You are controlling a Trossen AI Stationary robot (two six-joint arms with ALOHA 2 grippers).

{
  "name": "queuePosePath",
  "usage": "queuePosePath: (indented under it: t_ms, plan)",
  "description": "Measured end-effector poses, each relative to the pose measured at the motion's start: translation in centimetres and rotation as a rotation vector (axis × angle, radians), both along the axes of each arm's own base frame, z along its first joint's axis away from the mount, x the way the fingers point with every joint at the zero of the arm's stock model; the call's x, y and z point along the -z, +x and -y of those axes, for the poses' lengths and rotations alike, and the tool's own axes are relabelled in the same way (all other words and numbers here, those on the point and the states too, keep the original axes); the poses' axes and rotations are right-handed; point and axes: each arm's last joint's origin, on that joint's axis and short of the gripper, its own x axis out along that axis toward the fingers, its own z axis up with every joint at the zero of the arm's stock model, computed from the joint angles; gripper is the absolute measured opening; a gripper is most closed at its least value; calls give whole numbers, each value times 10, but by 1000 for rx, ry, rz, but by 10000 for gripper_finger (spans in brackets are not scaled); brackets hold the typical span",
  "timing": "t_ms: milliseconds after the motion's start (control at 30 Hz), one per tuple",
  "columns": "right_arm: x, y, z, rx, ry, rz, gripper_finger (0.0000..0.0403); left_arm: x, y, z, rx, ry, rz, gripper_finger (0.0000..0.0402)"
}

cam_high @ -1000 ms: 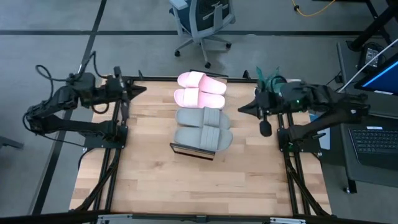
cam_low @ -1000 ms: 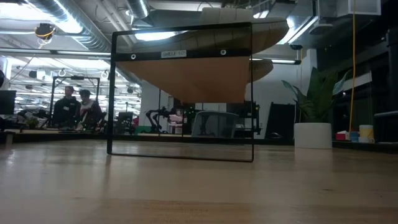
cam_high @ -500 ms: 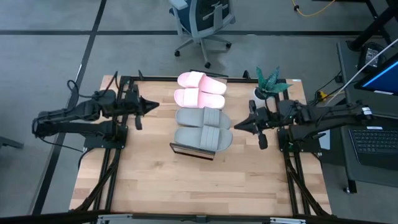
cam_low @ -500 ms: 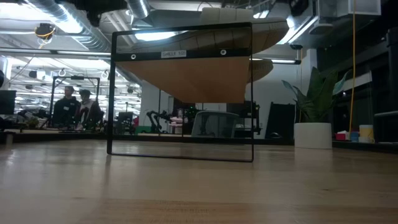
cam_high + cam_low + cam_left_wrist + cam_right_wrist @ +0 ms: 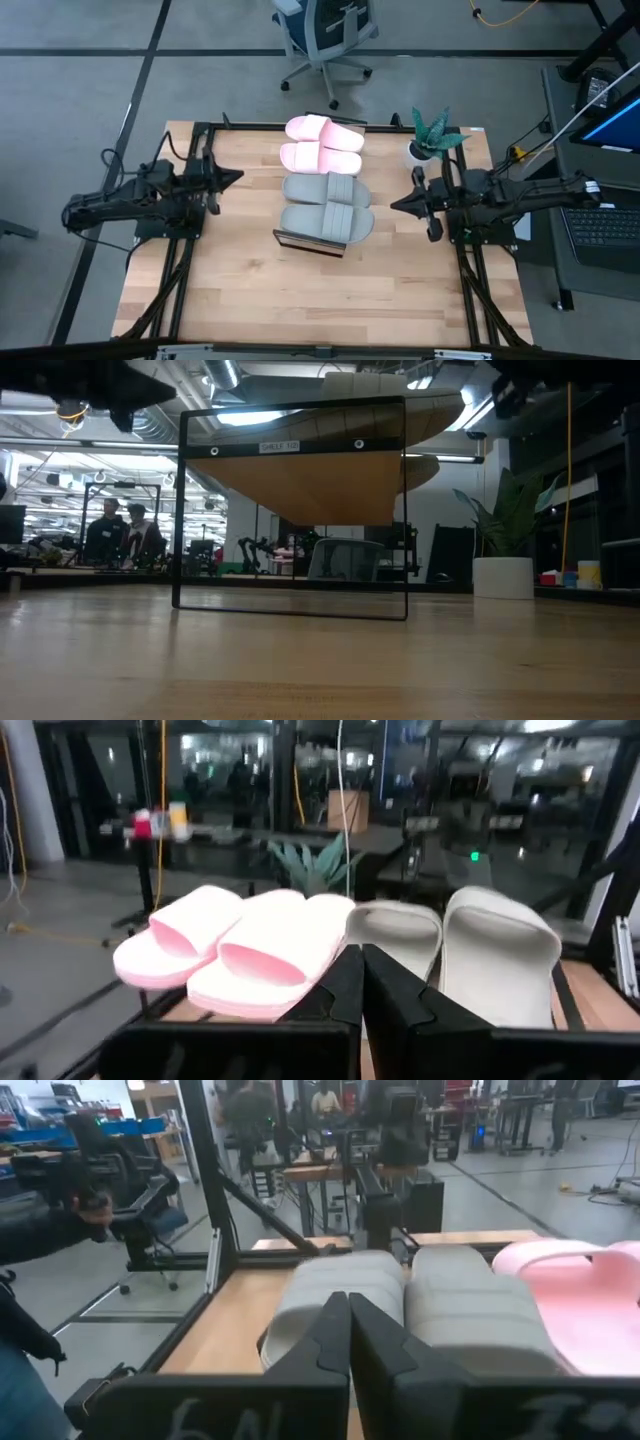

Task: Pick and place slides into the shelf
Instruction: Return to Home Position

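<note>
Since both sets of jaws are pressed together with nothing between them, neither arm is carrying anything right now. The left gripper (image 5: pixel 230 177) sits over the left side of the table (image 5: pixel 300 300), its fingers (image 5: pixel 395 1000) meeting in a tight wedge and aimed at the shelf (image 5: pixel 306 245), well apart from it. The right gripper (image 5: pixel 398 205) mirrors that over the right side, also pinched closed and pointing at the shelf across a gap, roughly level with the grey-green slides (image 5: pixel 326 189). All four slides are up on the shelf top, lined up side by side in one row. The two pink slides (image 5: pixel 322 157) are at the far end, nearest the office chair (image 5: pixel 325 35), and the two grey-green ones are at the near end, each touching its neighbour, straps up. A bit of the shelf's dark frame pokes out under the nearest grey one. From table height the shelf shows as a dark frame with the wooden underside of its top up high, and the arms are just dark shapes in the upper corners. A potted plant (image 5: pixel 432 135) stands at the table's far right corner, and a laptop (image 5: pixel 600 228) sits past the right edge. A couple of people (image 5: pixel 125 532) are way back in the room.
</note>
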Motion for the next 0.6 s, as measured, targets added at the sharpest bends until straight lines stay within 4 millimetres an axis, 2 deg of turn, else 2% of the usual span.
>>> queuePosePath:
  t_ms: [133,300,533,600]
  plan:
    - [23,0,0,-1,1,15,2,21,3,1,45,48,89,0]
    - [45,-1,0,-14,3,35,3,51,9,0,64,32,42,0]
    - [56,-3,-2,-86,0,71,4,83,15,-1,67,-1,-12,0]
    - [60,-4,-3,-102,-29,79,4,87,16,-1,67,-15,-29,0]
